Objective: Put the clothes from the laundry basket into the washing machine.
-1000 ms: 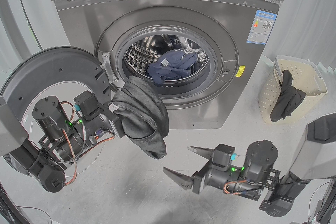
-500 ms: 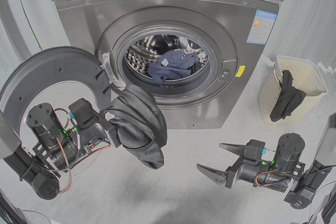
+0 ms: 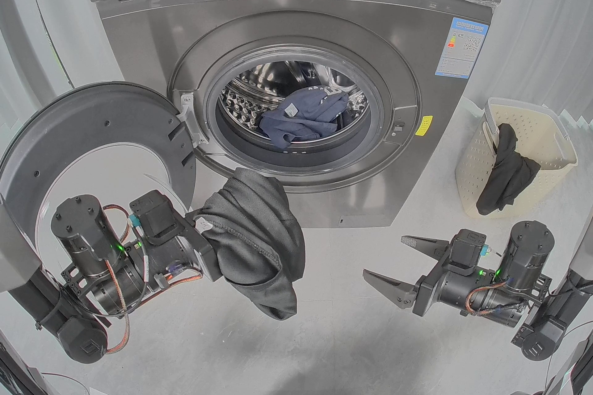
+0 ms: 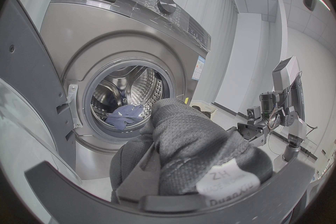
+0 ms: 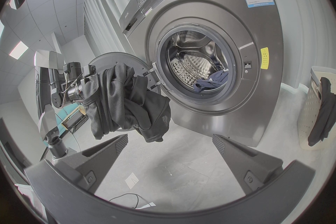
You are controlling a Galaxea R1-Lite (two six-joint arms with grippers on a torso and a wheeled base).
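Right fingers [image 3: 386,285] pulled rightward, apart; left fingers [image 4: 138,182] clamp garment [image 4: 189,144], white label [image 4: 227,179] wrist-side.

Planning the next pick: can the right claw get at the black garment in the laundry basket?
Probably yes. The right claw is open and empty, the black garment drapes over the laundry basket rim, and bare floor lies between, though the claw points away.

Left gripper [image 3: 209,243], clamped on the dark grey garment [image 3: 256,232], has dropped. The door opening of the washing machine [image 3: 383,38], formerly level with the garment's top fold, now sits above and ahead of it. Right gripper [image 3: 383,257] has withdrawn to the robot's right. The garment is now well apart from its fingertips and the laundry basket [image 3: 550,137] nearer.
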